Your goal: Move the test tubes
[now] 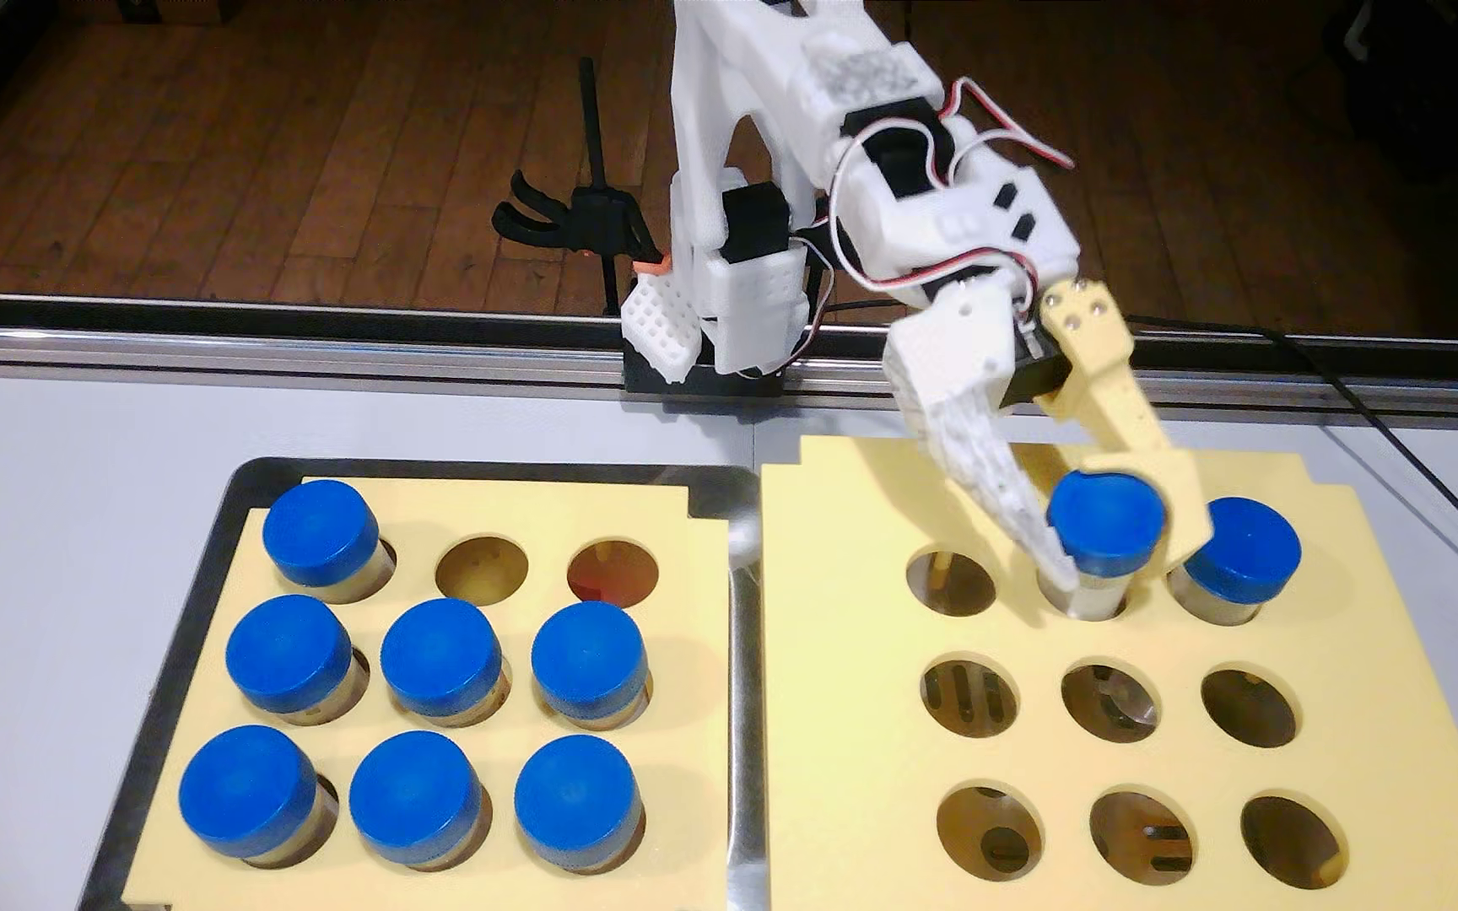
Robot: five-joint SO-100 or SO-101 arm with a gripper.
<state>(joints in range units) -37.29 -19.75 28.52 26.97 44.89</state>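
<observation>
In the fixed view, several blue-capped test tubes (440, 659) stand in the left yellow rack (533, 512). One capped tube (1243, 547) stands in the top right hole of the right yellow rack (848, 666). My gripper (1124, 561) is shut on another test tube (1104, 524), held just under its blue cap. That tube sits deep in the rack's top middle hole, with only its cap and a short clear stretch showing. The white finger (993, 477) is on its left, the yellow finger (1164, 477) on its right.
The left rack lies in a metal tray (743, 561). Two top holes in that rack and several holes in the right rack are empty. The arm's base (730, 324) is clamped at the table's far edge. A black cable (1409, 455) runs along the right.
</observation>
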